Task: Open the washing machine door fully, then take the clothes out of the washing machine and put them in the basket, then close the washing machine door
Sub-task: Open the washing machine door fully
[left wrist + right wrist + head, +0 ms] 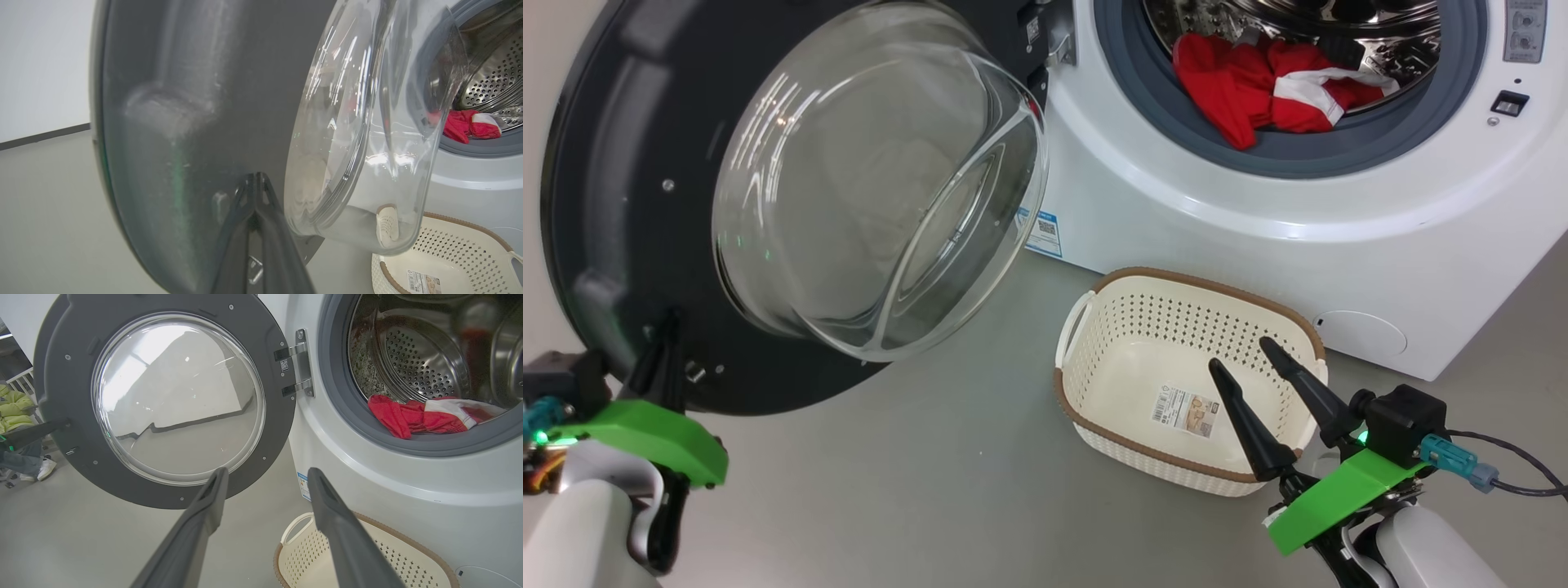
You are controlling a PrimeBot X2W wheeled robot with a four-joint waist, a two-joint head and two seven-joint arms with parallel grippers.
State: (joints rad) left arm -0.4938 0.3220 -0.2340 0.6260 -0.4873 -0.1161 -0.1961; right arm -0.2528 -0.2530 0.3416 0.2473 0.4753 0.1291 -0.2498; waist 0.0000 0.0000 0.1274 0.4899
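Observation:
The washing machine door (629, 204) stands swung out to the left, its glass bowl (874, 180) bulging toward me. My left gripper (666, 335) is shut, and its joined tips (255, 179) rest against the door's (171, 122) dark inner face near the lower rim. Red clothes (1258, 82) with white trim lie at the front of the drum, partly over the gasket of the washing machine (1217, 229). On the floor before the machine sits the basket (1201, 282), holding nothing but its label. Above its near right corner my right gripper (1240, 353) hangs open, holding nothing.
In the right wrist view a seated person's green jacket (12, 410) and white shoe (45, 467) show at the far left, behind the door (61, 375). Grey floor (931, 474) stretches between the door and the basket. A cable (1511, 469) trails from my right wrist.

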